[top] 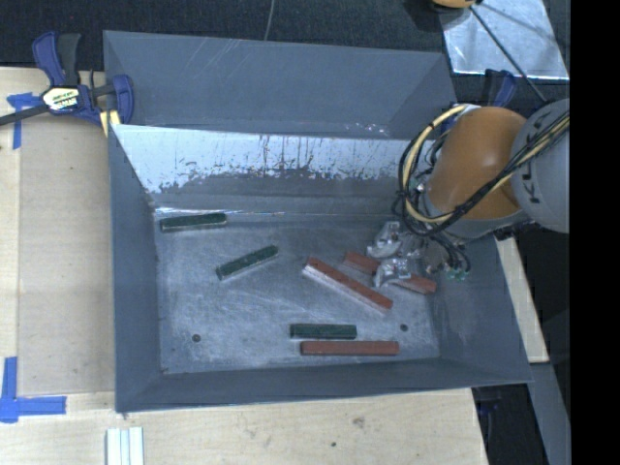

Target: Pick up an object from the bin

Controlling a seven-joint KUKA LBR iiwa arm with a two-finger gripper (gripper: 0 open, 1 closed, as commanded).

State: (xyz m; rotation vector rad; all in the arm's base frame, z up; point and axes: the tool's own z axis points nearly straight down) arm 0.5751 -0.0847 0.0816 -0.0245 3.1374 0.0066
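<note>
**Right side of the bin floor: gripper low over a red bar**

At right of centre in the frame, the gripper [392, 260] sits low against the floor of the grey bin [291, 95], under the arm's orange cover [480, 163]. Open or closed: cannot tell, as the head hides it.

- Directly beneath it lies a short red-brown bar [356, 261], lying flat and slanting down to the right. One end shows left of the gripper, the other pokes out lower right. Likely the thing to be picked, judging by position alone. Nothing shows it gripped.
- Just below-left lies a longer pale red bar [347, 286] on a similar slant. It is very close to the first, and I cannot tell whether they touch.
- Lower centre has a dark green bar [323, 331] with another red bar [349, 349] just beside it, both level with the frame.
- Left half has two green bars, one mid-floor [246, 262] and one by the back wall [194, 222], well apart from the gripper.

Judgement: the gripper sits over the bar's middle, probably so a lift stays balanced. Everything lies flat and thin, which calls for a low approach. The risk is the pale neighbour getting nudged or caught along with it
</note>
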